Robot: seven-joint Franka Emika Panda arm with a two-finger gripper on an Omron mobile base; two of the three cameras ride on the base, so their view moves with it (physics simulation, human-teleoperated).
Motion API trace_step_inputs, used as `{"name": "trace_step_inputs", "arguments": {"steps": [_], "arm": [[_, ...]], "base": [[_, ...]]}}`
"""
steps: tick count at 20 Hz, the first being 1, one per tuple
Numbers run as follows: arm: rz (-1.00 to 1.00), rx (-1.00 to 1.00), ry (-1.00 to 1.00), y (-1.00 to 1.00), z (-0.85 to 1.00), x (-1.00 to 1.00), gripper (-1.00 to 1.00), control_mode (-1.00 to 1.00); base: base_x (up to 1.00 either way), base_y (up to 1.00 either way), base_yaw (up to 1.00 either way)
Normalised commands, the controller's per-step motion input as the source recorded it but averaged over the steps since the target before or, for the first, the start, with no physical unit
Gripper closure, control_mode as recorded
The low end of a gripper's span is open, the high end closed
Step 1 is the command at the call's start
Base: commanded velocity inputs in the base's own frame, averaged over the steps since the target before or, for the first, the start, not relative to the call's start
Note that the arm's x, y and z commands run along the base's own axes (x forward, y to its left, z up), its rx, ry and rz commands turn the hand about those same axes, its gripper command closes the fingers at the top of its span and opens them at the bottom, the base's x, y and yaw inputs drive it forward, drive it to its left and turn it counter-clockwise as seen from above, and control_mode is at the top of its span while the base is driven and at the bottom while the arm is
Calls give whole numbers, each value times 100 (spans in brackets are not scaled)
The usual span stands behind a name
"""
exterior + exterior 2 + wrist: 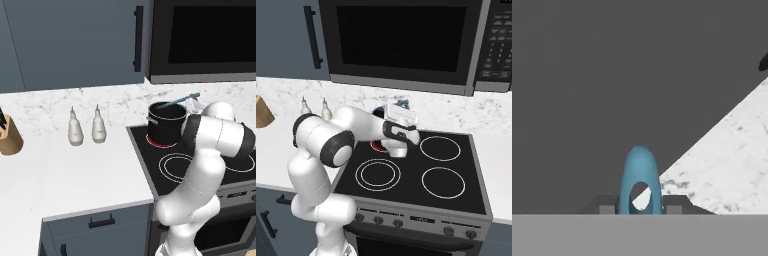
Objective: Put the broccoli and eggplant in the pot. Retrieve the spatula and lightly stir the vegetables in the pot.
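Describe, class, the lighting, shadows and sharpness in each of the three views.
Left base view: flat, even light, soft edges, only faint shading under the pot. Right base view: same even light, dull sheen on the stove top, no glare. Hand view: the spatula handle end is crisp, the marble wall behind mottled; no cast shadows.

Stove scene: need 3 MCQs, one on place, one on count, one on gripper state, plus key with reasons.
1. Where does the pot stand?
A. on the back left burner of the stove
B. on the white counter
C. inside the microwave

2. How many white bottles stand on the counter?
A. one
B. two
C. four

3. What is the gripper doing?
A. hanging open
B. shut on the spatula
C. shut on a pot handle

Key: 1 A, the left base view shows the pot on a red ring at the cooktop's rear left. 2 B, a pair stands by the backsplash. 3 B, the hand view shows the blue handle end between the fingertips.
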Motion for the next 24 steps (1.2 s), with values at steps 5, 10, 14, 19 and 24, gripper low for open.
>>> {"name": "trace_step_inputs", "arguments": {"steps": [5,10,14,19,24], "arm": [[-11,-9,17,0,-24,77,100,-100],[-9,-12,20,0,-6,71,100,-100],[-8,-13,34,0,-4,72,100,-100],[-6,-13,44,0,-11,72,100,-100],[0,-14,35,8,-42,8,100,-100]], "base": [[0,0,0],[0,0,0],[0,0,0],[0,0,0],[0,0,0]]}}
